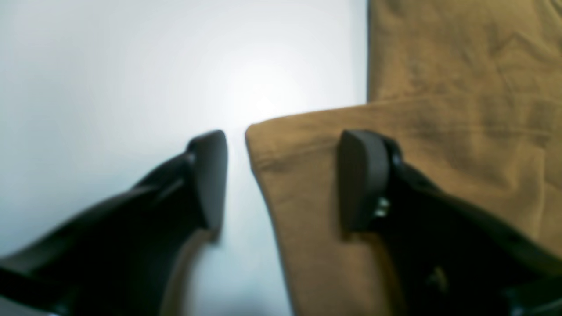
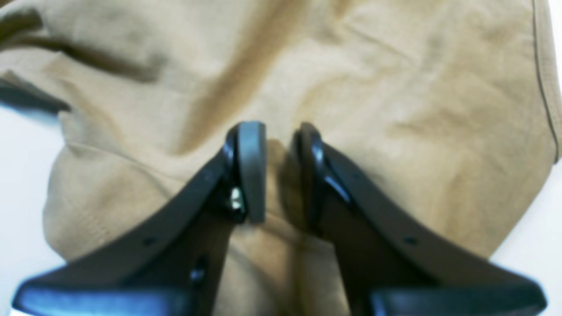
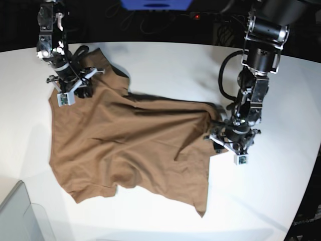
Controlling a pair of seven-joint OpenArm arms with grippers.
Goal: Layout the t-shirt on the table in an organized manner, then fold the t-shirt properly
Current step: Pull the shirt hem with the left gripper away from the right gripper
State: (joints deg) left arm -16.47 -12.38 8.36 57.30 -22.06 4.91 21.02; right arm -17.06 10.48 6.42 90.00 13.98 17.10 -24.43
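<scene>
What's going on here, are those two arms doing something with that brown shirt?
Yes. Two robot arms are spreading a brown t-shirt on the white table. The right gripper hovers part open above the cloth at one corner. The left gripper stands open astride the shirt's edge at the opposite side. The shirt is wrinkled and not folded.

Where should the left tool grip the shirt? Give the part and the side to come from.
Grip the folded corner of the shirt lying between the open left tool. Come from the bare table side, one finger sliding under the edge: there the cloth ends in a clean, flat hem, while further in it is wrinkled and layered. A judgement from the wrist view only.
</scene>
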